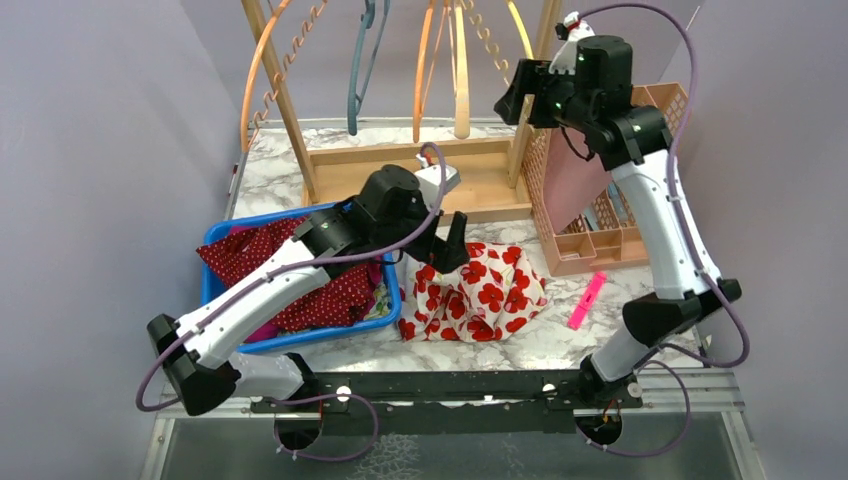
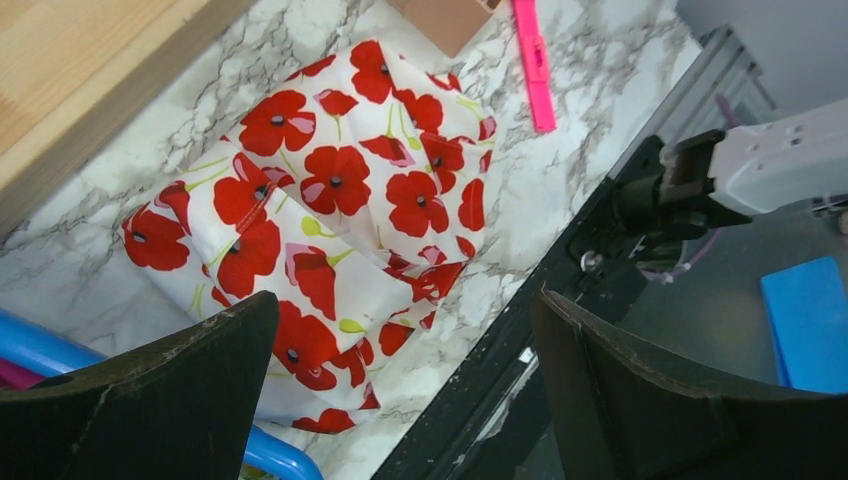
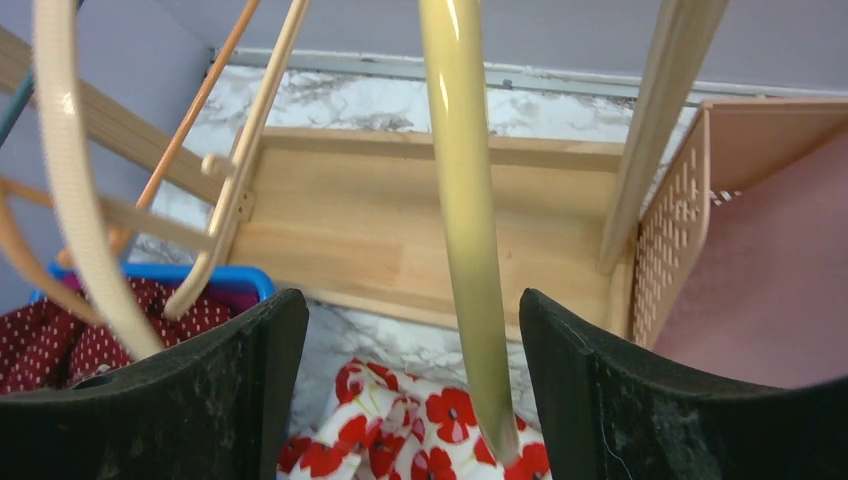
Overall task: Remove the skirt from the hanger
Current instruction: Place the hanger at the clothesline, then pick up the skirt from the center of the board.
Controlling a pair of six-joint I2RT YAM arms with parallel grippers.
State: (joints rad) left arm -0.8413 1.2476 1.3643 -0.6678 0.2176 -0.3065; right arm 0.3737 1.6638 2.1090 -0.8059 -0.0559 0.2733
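The left gripper [image 1: 444, 246] hangs at mid-frame of the top view with its jaws spread wide and empty. It is well above the poppy-print skirt [image 1: 478, 290], which lies crumpled on the marble table [image 1: 540, 345], off any hanger and just right of the blue bin [image 1: 213, 237]. At upper right, the right gripper [image 1: 512, 100] is also spread apart. A cream hanger [image 3: 462, 200] shows between its fingers, unpinched.

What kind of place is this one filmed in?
Probably a lab test cell staged as a laundry corner: a wooden rack of hangers, a blue basket of clothes, and a skirt on a marble-look table.
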